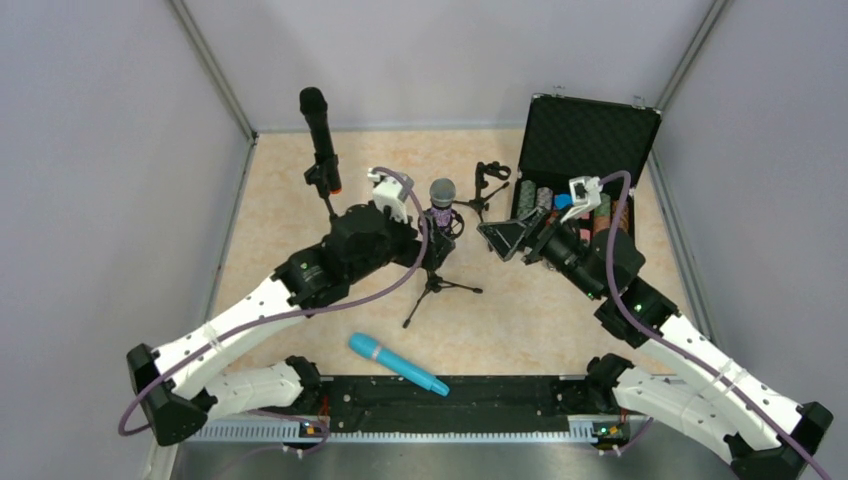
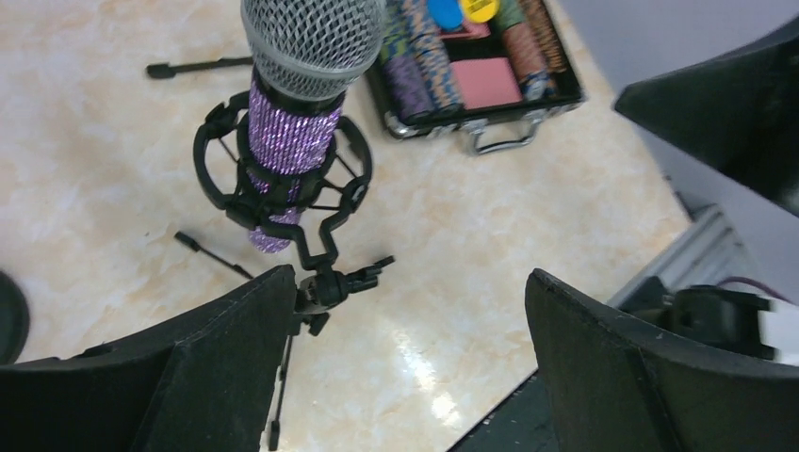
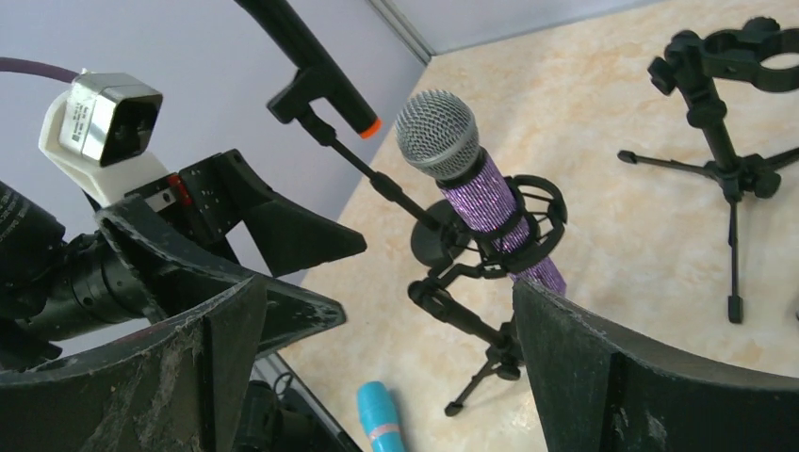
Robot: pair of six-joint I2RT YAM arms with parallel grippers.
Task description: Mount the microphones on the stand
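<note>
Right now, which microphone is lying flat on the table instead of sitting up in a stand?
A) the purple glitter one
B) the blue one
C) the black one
B: the blue microphone lies flat on the table near the arm bases, while the black one and the purple one are mounted upright.

Case (image 1: 595, 135): black, metal-edged, at the far right of the table, open, lid upright with dark foam lining.
Poker chips (image 2: 419, 66): rows lying in the tray, mixed colours.
Discs: one blue (image 2: 445, 13), one yellow (image 2: 481, 9), side by side among the chips.
Pink block (image 2: 485, 83): flat, between chip rows.
Handle (image 2: 499, 143): metal, on the front wall.
Table (image 1: 280, 210): beige marble pattern.
Walls (image 1: 100, 150): plain grey, on three sides.
</note>
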